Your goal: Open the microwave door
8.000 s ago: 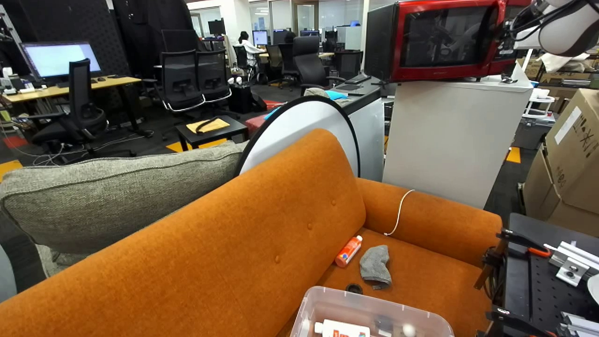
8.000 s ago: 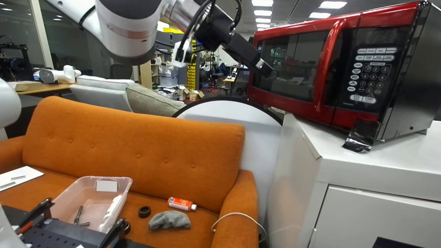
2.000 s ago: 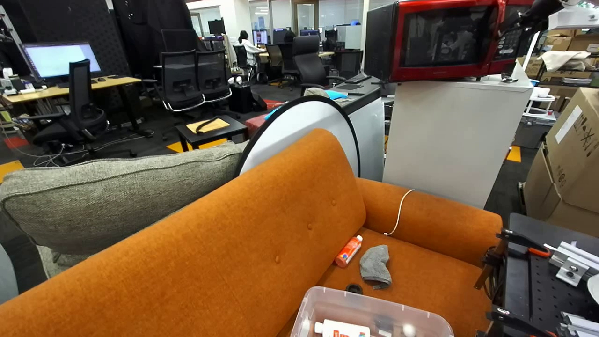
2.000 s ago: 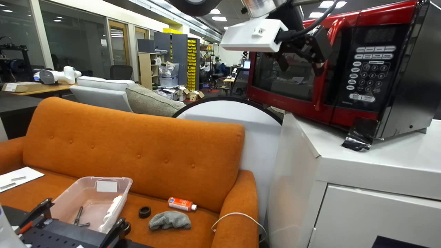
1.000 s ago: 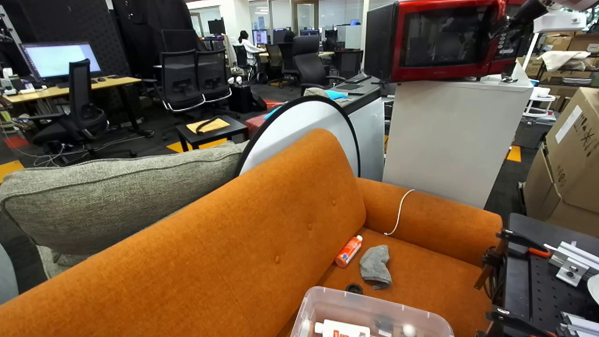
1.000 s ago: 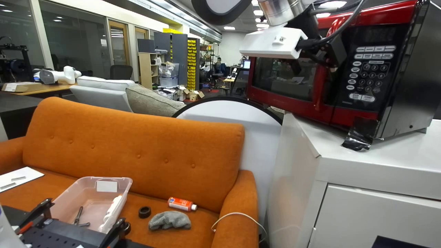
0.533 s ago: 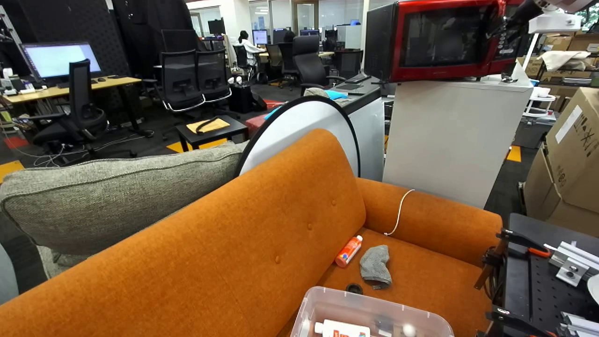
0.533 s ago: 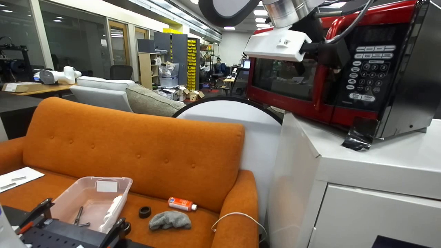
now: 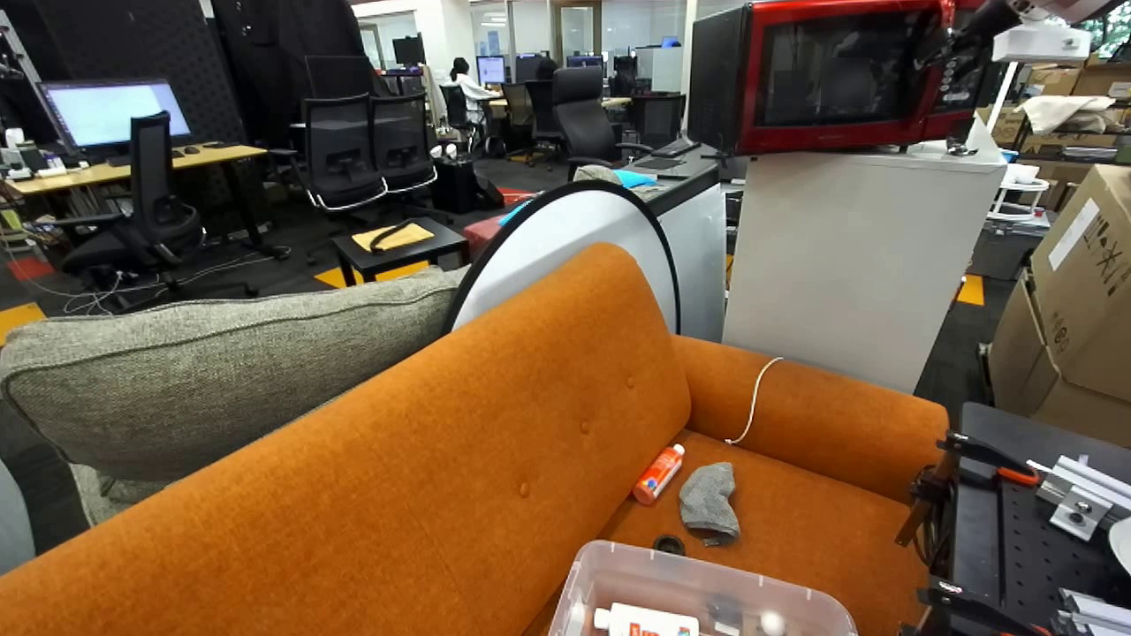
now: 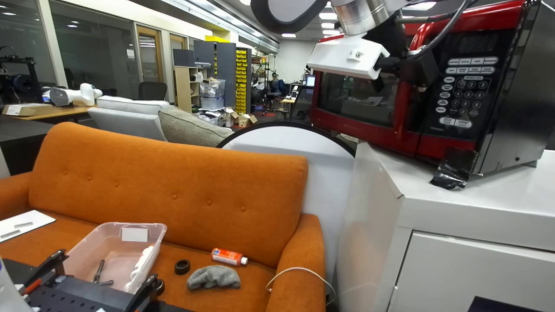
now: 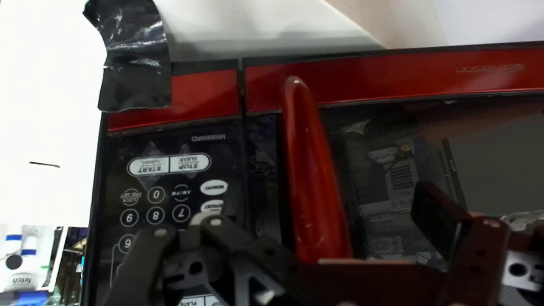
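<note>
Jaws spread astride the handle (image 11: 312,170), microwave door (image 10: 355,102) closed

Clock positions as on my screens, 12 at top. Wrist view, nearest: my gripper (image 11: 325,202) is spread wide, one of its fingers (image 11: 437,208) at 4 o'clock in front of the door, its mate near 7 over the control panel (image 11: 170,182). The red handle runs from 12 to 5, between them; whether either finger touches it I cannot tell. Panel lettering reads upside down from this camera.

The door lies at 3 o'clock here and near 2 in both exterior views, a thin seam parting its frame from the control panel. Black tape (image 11: 136,59), wrist view at 10, folds from the lower corner of the microwave (image 10: 468,108) onto the white cabinet (image 10: 459,216). In an exterior view the arm (image 10: 360,17) hangs at 1, covering part of the handle.

Farther off: clear bin (image 10: 110,238) at 8, loose items inside. At 7, grey cloth (image 10: 213,277), black ring (image 10: 184,271) near it, orange bottle (image 10: 229,256) on its side, all three on the seat of the orange sofa (image 10: 173,173). Dark-rimmed white disc (image 10: 277,141) behind the sofa.

Far room, in an exterior view: office chairs (image 9: 336,150) at 10, seated person (image 9: 470,90) beyond at 11, too small to make out.
</note>
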